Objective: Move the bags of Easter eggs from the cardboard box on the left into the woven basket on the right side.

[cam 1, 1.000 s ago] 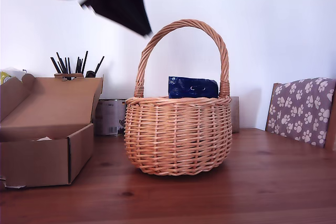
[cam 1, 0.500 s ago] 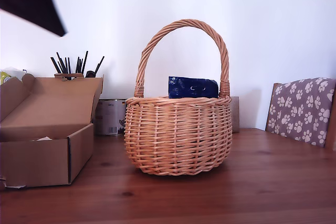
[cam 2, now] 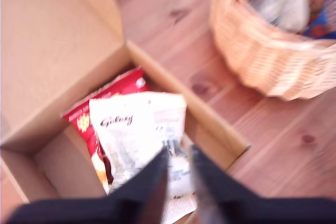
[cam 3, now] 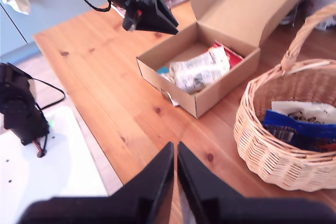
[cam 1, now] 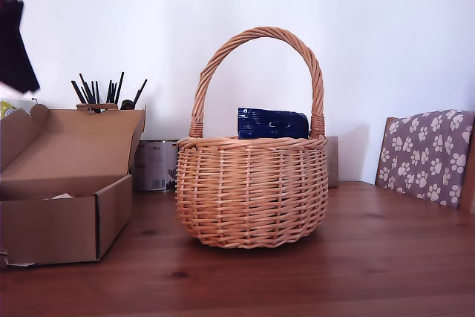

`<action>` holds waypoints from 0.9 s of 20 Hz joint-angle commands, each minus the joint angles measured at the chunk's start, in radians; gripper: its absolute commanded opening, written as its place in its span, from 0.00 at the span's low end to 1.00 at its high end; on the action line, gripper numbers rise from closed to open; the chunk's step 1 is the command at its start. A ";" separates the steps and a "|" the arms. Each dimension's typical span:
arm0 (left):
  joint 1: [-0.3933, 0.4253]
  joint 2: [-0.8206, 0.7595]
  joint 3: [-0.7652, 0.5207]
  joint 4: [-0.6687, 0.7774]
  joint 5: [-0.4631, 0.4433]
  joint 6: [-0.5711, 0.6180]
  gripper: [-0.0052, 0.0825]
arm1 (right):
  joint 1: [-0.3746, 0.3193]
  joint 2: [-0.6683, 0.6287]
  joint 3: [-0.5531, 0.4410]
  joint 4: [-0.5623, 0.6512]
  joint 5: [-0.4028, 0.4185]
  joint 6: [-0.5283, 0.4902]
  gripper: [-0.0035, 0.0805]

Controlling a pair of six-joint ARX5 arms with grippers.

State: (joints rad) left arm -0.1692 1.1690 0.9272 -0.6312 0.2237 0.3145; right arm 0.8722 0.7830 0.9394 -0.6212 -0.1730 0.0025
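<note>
The cardboard box [cam 1: 59, 220] stands open at the exterior view's left. Inside the box [cam 2: 52, 51] a white bag [cam 2: 131, 135] lies on a red bag [cam 2: 121, 90]. My first gripper [cam 2: 178, 153] hovers above them, shut and empty; it shows as a dark shape [cam 1: 16, 42] over the box. The woven basket [cam 1: 252, 191] holds a dark blue bag [cam 1: 272, 122] beside a pale packet [cam 3: 304, 109]. My second gripper [cam 3: 175, 148] is shut, high over the table in front of the box [cam 3: 173, 77] and the basket [cam 3: 273, 150].
A tin can [cam 1: 156, 165] and a holder of black pens [cam 1: 104, 94] stand behind the box. A chair with a paw-print cover [cam 1: 430, 154] is at the exterior view's right. A black device [cam 3: 21, 108] sits beyond the table's edge.
The dark arm has swung from above the basket's handle to the exterior view's left edge and come lower over the box. The basket and the blue bag have not moved.
</note>
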 commanded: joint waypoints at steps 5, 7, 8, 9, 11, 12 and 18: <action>0.003 0.068 -0.012 0.034 -0.037 0.026 0.96 | 0.000 0.000 0.000 0.010 0.000 -0.003 0.03; 0.004 0.069 -0.012 0.055 -0.039 0.026 0.96 | -0.001 0.000 0.000 0.010 0.000 -0.003 0.03; 0.004 0.069 -0.011 0.058 -0.039 0.026 0.96 | -0.002 0.000 0.000 0.010 0.000 -0.003 0.03; 0.004 0.069 -0.011 0.056 -0.039 0.026 0.96 | -0.002 0.000 0.000 0.010 0.000 -0.004 0.03; 0.004 0.070 -0.011 0.056 -0.038 0.026 0.96 | -0.002 0.000 0.000 0.010 0.000 -0.003 0.03; 0.004 0.076 -0.011 0.064 -0.038 0.026 0.96 | -0.002 0.000 0.000 0.010 0.000 -0.004 0.03; 0.023 0.172 -0.011 0.070 -0.001 0.022 0.96 | -0.002 0.000 0.000 0.011 0.000 -0.004 0.03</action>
State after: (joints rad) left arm -0.1497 1.3170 0.9272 -0.5587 0.2146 0.3325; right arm 0.8719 0.7883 0.9394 -0.6205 -0.1730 0.0017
